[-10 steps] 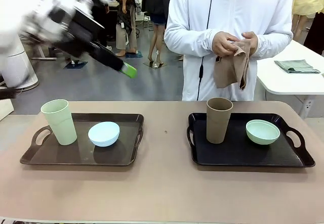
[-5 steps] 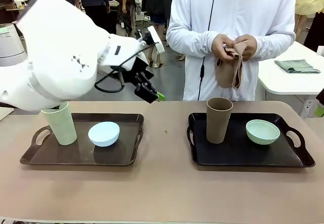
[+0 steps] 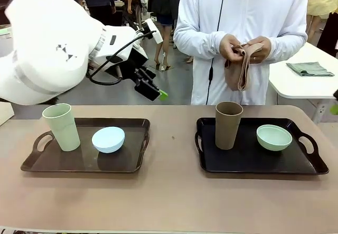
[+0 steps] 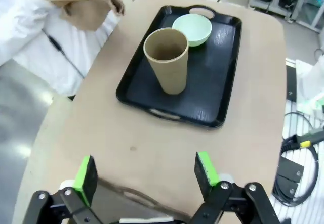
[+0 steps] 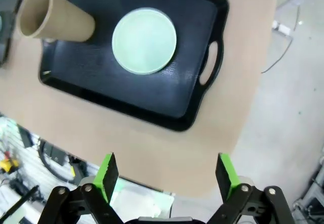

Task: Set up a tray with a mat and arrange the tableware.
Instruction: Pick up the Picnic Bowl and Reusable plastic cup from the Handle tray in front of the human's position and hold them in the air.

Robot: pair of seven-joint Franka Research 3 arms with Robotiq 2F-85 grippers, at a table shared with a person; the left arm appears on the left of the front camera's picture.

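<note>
A brown tray (image 3: 53,162) on the left carries a pale green cup (image 3: 62,127) and a light blue bowl (image 3: 108,139). On the black tray (image 3: 248,160) to the right stand a brown cup (image 3: 228,124) and a mint green bowl (image 3: 274,137). Across the table, the person's hands hold a tan mat (image 3: 240,70) at chest height. My left gripper (image 3: 158,93) hangs open and empty above the table's far edge between the trays. From the left wrist, the left gripper (image 4: 146,171) faces the brown cup (image 4: 167,59). My right gripper (image 5: 167,173) is open and empty high over the black tray's (image 5: 126,92) outer end, with the mint green bowl (image 5: 144,41) below it.
A folded grey-green cloth (image 3: 309,68) lies on a white side table (image 3: 301,89) at the back right. Bare tabletop (image 3: 171,155) runs between the two trays and along the front. My bulky left arm (image 3: 47,49) looms over the left tray's far side.
My left arm has swung in from the upper left, carrying its open gripper rightward and down toward the gap between the trays. The person keeps handling the mat.
</note>
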